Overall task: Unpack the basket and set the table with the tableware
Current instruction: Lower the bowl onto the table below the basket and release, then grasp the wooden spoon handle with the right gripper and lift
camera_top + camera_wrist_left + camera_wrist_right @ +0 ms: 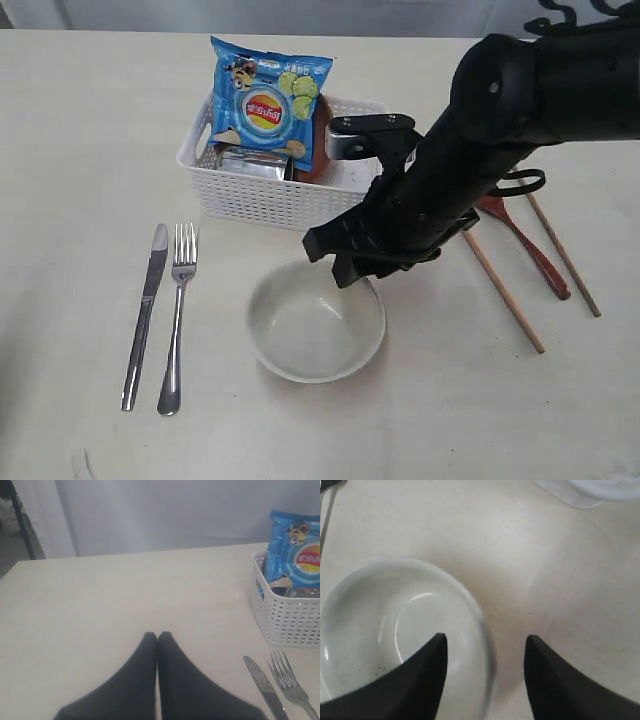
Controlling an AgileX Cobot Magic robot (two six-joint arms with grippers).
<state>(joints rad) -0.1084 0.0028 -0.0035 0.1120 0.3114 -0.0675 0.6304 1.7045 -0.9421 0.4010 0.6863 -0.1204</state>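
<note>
Right fingers (422, 680) straddle the rim of the upright bowl (365, 625).

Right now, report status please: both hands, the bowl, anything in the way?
Left hand shut, over table. Right hand open, astride bowl rim; bowl down on table. Basket close behind it.

Right arm (500, 120) is showing black rounded casing; black cable loop (527, 182) is hanging off it; left gripper (158, 636) is looking matte black, tapered.
</note>
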